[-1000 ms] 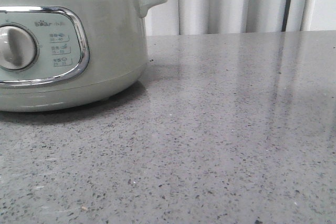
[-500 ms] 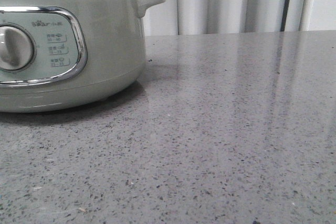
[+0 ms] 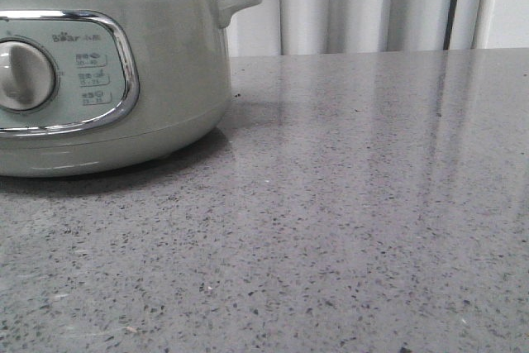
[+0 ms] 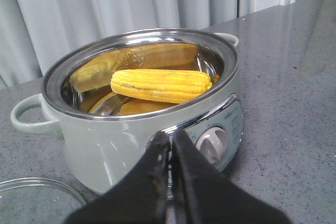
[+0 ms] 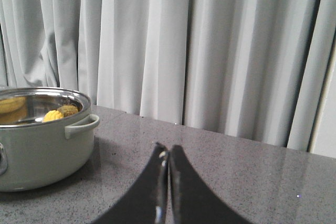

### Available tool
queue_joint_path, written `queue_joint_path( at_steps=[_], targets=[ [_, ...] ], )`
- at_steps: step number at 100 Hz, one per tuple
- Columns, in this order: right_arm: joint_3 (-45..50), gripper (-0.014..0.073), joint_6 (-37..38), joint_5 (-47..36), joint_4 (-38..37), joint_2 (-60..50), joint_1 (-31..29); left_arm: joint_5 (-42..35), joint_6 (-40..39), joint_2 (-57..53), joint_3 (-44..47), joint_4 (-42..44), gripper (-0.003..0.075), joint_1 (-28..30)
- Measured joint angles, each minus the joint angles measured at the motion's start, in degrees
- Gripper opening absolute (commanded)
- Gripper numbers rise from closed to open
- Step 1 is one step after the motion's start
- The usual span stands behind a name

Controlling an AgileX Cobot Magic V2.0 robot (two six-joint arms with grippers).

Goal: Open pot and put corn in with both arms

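Observation:
The pale grey-green pot [image 3: 165, 80] stands at the left of the front view, cut off by the frame edge, and neither gripper shows there. In the left wrist view the pot [image 4: 105, 145] is open and the yellow corn [image 4: 160, 85] lies inside it. The glass lid [image 4: 31, 195] lies on the counter beside the pot. My left gripper [image 4: 170, 137] is shut and empty, just in front of the pot's control panel. My right gripper [image 5: 168, 153] is shut and empty over the counter, apart from the pot [image 5: 37, 145]. The corn's end [image 5: 52, 115] shows inside the rim.
The speckled grey counter [image 3: 355, 204] stretches to the right of the pot. Pale curtains [image 3: 364, 2] hang behind the table's far edge.
The front view has shifted slightly from side to side. Nothing else has visibly moved.

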Motion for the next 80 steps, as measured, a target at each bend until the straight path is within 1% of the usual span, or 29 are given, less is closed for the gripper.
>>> queue_joint_path(
  at_steps=[22,41,48,56,58,63,73,77,80],
  targets=[
    [0.5,-0.0043,0.0,0.0,0.0,0.0,0.0,-0.3,0.0,0.0,0.1,0.0,-0.0020,-0.1],
    [0.5,-0.0043,0.0,0.0,0.0,0.0,0.0,-1.4,0.0,0.0,3.5,-0.8,-0.0020,-0.6],
    [0.5,-0.0043,0.0,0.0,0.0,0.0,0.0,-4.0,0.1,-0.5,5.6,0.7,-0.0020,-0.6],
    [0.5,-0.0043,0.1,0.0,0.0,0.0,0.0,-10.0,-0.9,-1.9,9.4,5.5,-0.0020,-0.6],
    [0.5,-0.0043,0.2,0.0,0.0,0.0,0.0,-11.3,-2.0,-2.4,10.7,7.3,-0.0020,-0.6],
    [0.5,-0.0043,0.2,0.0,0.0,0.0,0.0,-17.1,-6.5,-3.8,14.1,13.0,-0.0020,-0.6],
    [0.5,-0.0043,0.2,0.0,0.0,0.0,0.0,-26.6,-22.1,-6.7,21.3,27.8,-0.0020,-0.6],
    [0.5,-0.0043,0.2,0.0,0.0,0.0,0.0,-29.1,-27.1,-7.5,24.0,33.5,-0.0020,-0.6],
    [0.5,-0.0043,0.2,0.0,0.0,0.0,0.0,-29.9,-31.2,-8.2,25.5,36.1,-0.0020,-0.6]
  ],
)
